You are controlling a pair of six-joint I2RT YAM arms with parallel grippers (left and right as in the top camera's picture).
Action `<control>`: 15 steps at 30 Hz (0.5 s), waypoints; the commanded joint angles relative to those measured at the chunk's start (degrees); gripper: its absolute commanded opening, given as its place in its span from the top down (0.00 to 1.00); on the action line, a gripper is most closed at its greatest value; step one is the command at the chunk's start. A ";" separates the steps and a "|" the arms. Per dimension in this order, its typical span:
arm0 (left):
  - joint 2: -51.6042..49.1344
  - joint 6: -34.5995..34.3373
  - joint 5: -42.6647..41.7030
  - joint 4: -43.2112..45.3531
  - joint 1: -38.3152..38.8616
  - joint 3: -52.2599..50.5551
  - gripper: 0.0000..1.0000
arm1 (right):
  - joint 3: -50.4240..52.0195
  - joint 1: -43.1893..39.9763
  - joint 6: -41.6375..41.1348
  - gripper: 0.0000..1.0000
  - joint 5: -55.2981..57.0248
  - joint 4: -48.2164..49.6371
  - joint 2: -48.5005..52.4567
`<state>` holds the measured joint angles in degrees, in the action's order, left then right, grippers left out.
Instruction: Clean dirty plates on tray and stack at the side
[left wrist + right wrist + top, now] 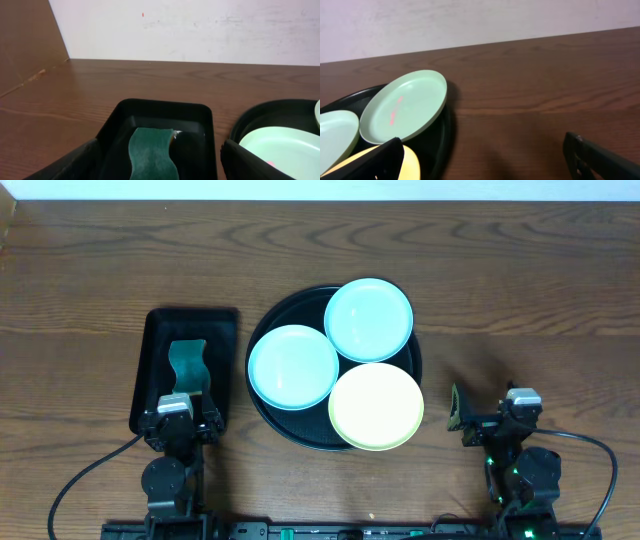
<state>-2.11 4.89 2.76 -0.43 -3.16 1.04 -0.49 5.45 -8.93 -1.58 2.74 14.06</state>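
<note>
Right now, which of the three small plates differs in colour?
The pale yellow round plate; the two mint plates beside it match each other.

The tray (290,305) is glossy black. Two plates (293,367) are pale mint, the third plate (376,407) pale yellow. Ahead of the left fingers (65,165), the sponge (152,152) is dark green, its rectangular tray (200,125) black.

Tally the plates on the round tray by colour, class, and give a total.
Pale mint plates: 2
Pale yellow plate: 1
Total plates on the round black tray: 3
</note>
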 commanded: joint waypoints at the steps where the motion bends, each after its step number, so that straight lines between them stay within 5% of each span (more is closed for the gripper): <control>1: -0.74 -0.83 0.22 -0.87 0.02 2.54 0.23 | -3.72 0.11 -0.17 0.01 0.68 0.68 2.91; 8: -7.28 -6.32 0.11 -1.86 0.02 9.64 0.23 | -13.68 0.11 2.91 0.01 0.66 0.72 10.60; 15: -21.84 -6.27 -2.01 -12.66 0.02 24.83 0.23 | -24.33 0.11 6.08 0.01 0.63 0.66 22.01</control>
<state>-18.52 -0.27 2.66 -10.37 -3.16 19.03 -21.06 5.45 -5.21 -1.48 3.60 32.23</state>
